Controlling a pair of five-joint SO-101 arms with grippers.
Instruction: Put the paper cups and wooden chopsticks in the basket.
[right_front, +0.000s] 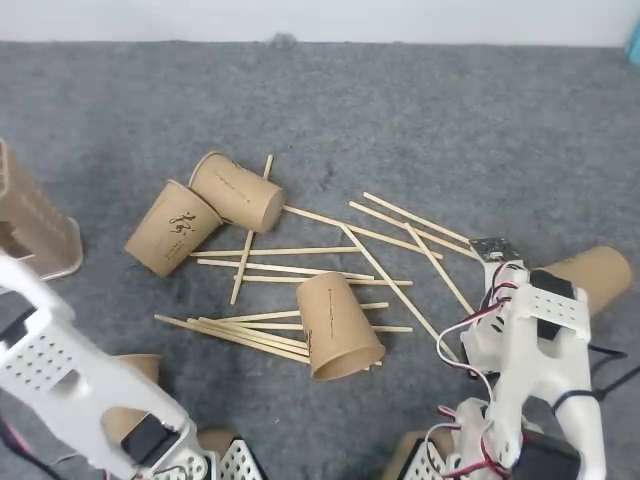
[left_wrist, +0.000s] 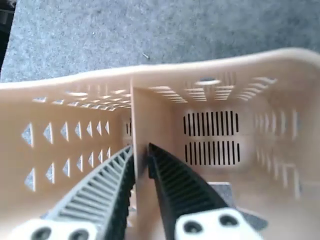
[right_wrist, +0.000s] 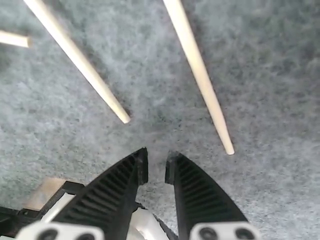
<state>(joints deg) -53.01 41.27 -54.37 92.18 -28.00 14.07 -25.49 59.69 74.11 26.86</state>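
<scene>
**High view:** The basket (right_front: 30, 225) stands at the table's (right_front: 400, 110) left edge. Three paper cups (right_front: 173, 228) (right_front: 238, 190) (right_front: 338, 325) lie on their sides mid-table among scattered wooden chopsticks (right_front: 300, 270). A fourth cup (right_front: 595, 275) lies near the right edge, beside the right arm (right_front: 530, 340).

**Left wrist view:** The left gripper (left_wrist: 141, 150) sits inside the basket (left_wrist: 215, 75), jaws closed on its inner partition (left_wrist: 152, 115).

**Right wrist view:** The right gripper (right_wrist: 156, 157) hovers over the table, jaws a narrow gap apart and holding nothing. Two chopstick ends (right_wrist: 120, 116) (right_wrist: 227, 147) lie just beyond it.
</scene>
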